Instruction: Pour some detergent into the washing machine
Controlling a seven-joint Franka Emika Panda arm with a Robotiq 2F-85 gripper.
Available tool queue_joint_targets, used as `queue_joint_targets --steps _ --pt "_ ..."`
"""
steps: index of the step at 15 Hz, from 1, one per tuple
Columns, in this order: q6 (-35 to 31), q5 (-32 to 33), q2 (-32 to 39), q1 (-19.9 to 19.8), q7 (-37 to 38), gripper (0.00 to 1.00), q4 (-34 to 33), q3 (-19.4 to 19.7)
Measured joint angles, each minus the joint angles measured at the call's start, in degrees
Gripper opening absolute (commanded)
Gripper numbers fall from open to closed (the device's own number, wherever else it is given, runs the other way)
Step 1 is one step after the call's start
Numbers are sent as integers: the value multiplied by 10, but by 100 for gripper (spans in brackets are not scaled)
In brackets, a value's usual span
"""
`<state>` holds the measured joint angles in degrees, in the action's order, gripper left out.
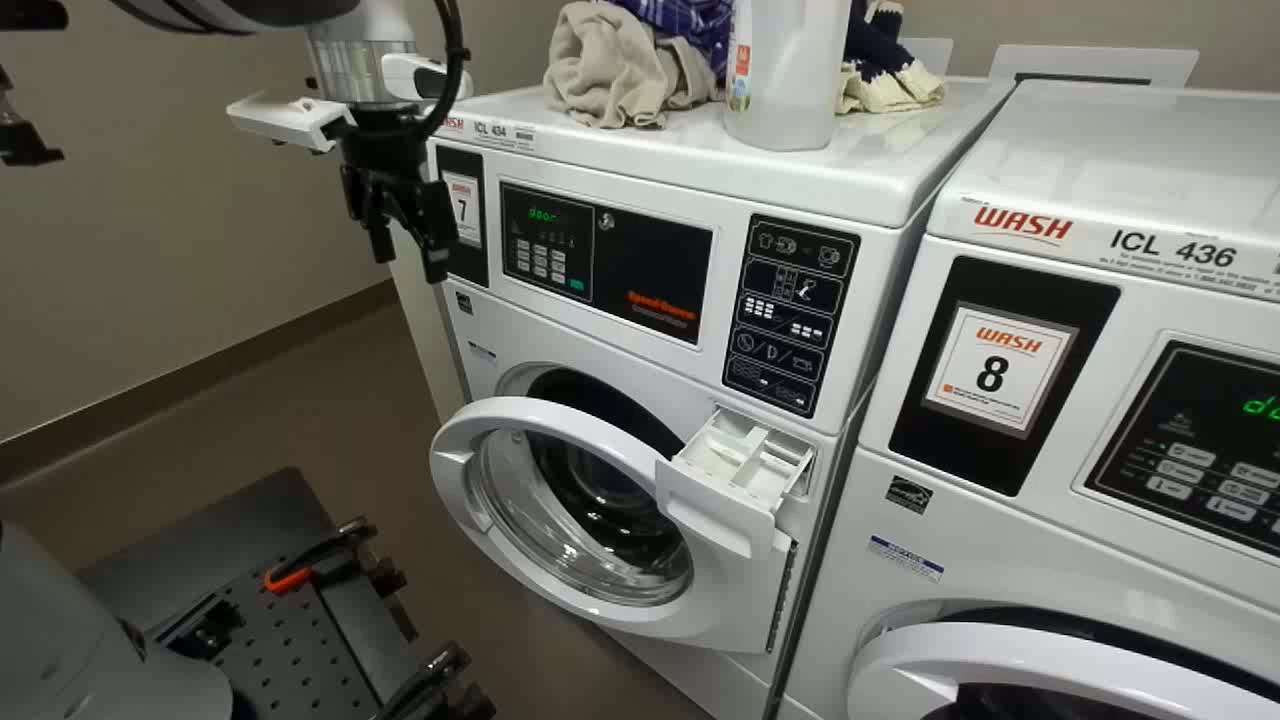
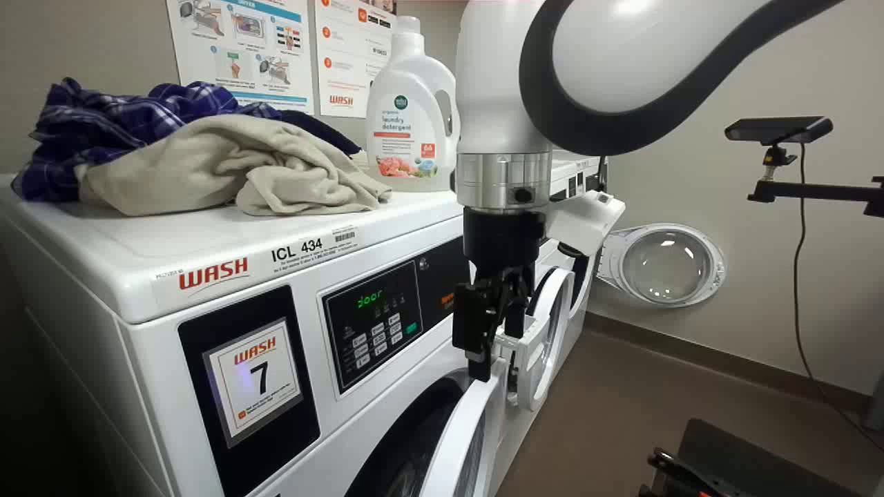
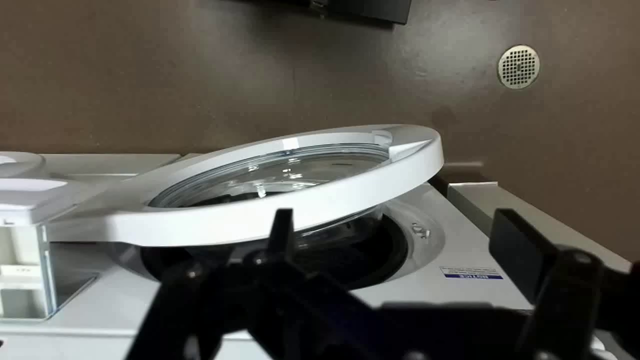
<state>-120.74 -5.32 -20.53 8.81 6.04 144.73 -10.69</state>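
While my gripper [image 1: 410,260] hangs spread and empty, the detergent bottle [image 2: 404,134] stands upright atop the washing machine [image 1: 612,350]. I expect stiff, slick plastic, heavy if full, so I would take it by its handle [image 2: 446,79].

Washing machine [image 1: 640,365]: porthole door [image 1: 575,540] on its front stands partly open; detergent drawer [image 1: 722,508] extended from its front, divided interior exposed; control panel [image 1: 655,275] across its upper front shows "door" in green. Detergent bottle [image 1: 785,75] upright on top of the washing machine near its front edge, upper portion out of view. Beige cloth [image 1: 605,65], blue plaid cloth [image 1: 690,20] and navy-and-cream knit [image 1: 885,50] lie bunched on its top. Gripper [image 1: 412,255], pointing downward, seen against the washing machine's number 7 sign [image 1: 463,208], jaws apart; contact with the machine cannot be determined. Neighbouring washer [image 1: 1040,560], marked 8, stands just beside the washing machine
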Motion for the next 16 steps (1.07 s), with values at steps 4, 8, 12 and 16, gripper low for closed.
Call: queue_joint_targets --steps 4,8,12,16 --pt "0 2 0 0 -1 100 0 1" --pt "-28 70 0 -24 -1 100 -10 16" --pt "-80 171 2 -88 -5 100 -51 64" --pt "-136 222 19 -137 -27 100 -122 112"
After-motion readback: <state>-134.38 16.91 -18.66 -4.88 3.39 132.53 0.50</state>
